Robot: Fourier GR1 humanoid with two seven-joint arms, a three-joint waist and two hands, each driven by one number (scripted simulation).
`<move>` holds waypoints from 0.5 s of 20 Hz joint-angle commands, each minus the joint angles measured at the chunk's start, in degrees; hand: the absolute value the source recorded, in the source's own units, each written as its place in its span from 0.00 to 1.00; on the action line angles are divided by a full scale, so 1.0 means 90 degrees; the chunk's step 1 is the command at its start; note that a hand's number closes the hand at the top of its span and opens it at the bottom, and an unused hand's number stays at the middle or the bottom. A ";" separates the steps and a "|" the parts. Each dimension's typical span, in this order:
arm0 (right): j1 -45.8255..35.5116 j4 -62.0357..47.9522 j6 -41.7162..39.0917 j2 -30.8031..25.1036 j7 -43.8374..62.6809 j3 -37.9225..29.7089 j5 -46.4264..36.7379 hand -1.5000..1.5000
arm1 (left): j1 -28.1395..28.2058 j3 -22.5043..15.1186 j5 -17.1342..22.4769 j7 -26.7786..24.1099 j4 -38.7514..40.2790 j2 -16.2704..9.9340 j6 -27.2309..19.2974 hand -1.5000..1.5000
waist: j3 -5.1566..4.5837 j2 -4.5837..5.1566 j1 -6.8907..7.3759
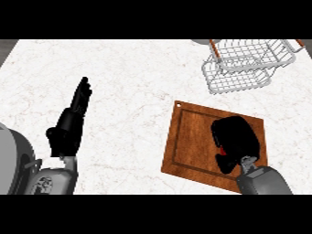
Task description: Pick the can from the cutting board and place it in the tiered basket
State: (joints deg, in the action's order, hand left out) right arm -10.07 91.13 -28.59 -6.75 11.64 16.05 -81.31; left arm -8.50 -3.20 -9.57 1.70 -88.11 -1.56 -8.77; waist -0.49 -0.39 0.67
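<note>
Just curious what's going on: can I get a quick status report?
Left hand open, resting at left. Right hand curled over cutting board, hiding most of the can. Tiered basket beyond, path unobstructed.

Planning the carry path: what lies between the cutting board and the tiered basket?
In the head view, only bare counter lies between the cutting board and the tiered basket. The right hand is over the board, curled, a bit of red showing beneath it.
</note>
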 commanded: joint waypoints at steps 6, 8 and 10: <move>-0.0656 0.0349 -0.0431 0.0738 0.1768 0.0190 -0.0635 1.00 | -0.0228 0.0214 0.0135 0.0229 -0.0034 -0.0111 0.0098 0.50 | 0.0053 0.0035 -0.0081; -0.0861 0.1178 -0.1000 0.0592 0.1801 -0.0005 -0.0612 1.00 | 0.0050 0.0002 -0.0057 -0.0013 -0.0041 0.0099 -0.0115 0.50 | 0.0052 0.0021 -0.0105; -0.1265 0.1489 -0.1383 0.0742 0.2474 0.0120 -0.0402 1.00 | 0.0142 -0.0077 -0.0126 -0.0007 -0.0149 0.0068 -0.0089 0.50 | 0.0051 0.0019 -0.0074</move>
State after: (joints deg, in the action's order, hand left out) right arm -17.48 97.99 -35.30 -1.16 27.40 16.57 -85.85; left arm -8.17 -3.13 -9.70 2.38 -89.13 -1.27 -8.99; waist -0.06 -0.17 0.02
